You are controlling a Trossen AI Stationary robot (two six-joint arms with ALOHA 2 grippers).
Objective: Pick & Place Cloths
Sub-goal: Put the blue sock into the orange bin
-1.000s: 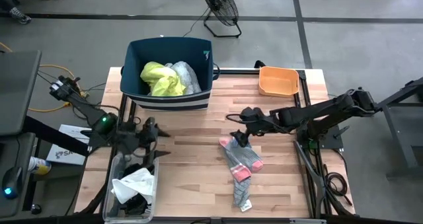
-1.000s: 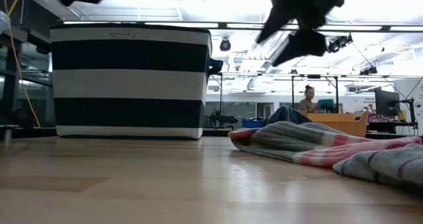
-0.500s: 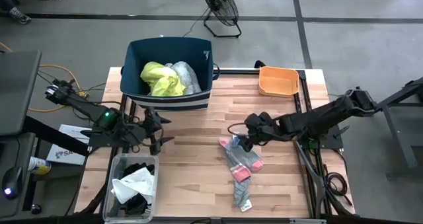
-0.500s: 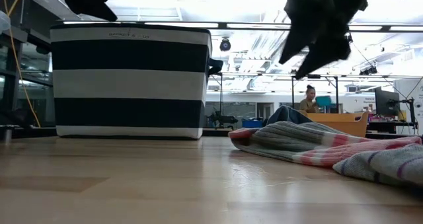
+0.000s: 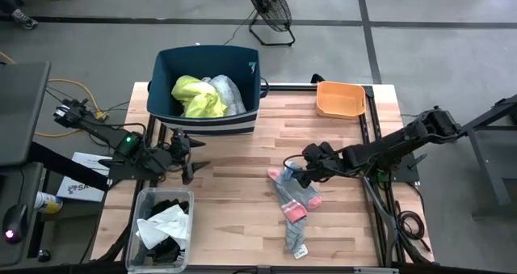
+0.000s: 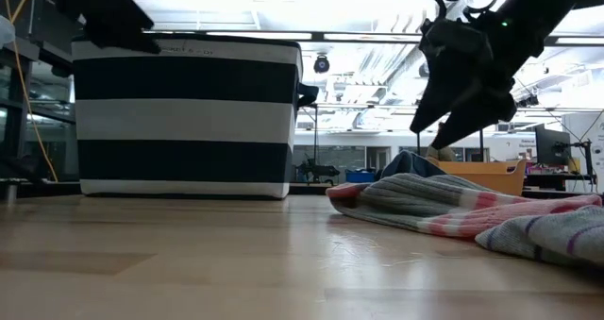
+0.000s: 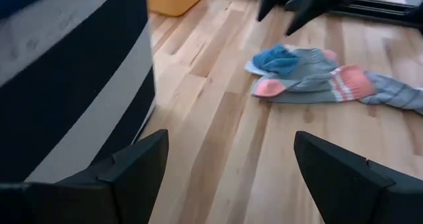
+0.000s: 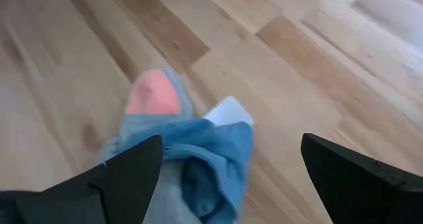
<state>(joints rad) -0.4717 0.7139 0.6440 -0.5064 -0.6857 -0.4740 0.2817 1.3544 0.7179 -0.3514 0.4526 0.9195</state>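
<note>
Reach step: right end effector wide open, holding nothing, just above the small white-blue rag on the grey socks mid-tabletop. Next: drop and pinch the rag. Left end effector open, empty, at 9 o'clock beside the bin.

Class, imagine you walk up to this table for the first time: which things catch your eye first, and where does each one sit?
The dark-blue bin at the table's far edge stands out, with a neon-yellow garment bright inside it. Mid-table, the grey socks with pink toes lie with a small white-blue rag, and the right hand hovers open just above them. The left hand, open too, hangs near the bin's front, and a small orange tray sits at the far right corner.
</note>
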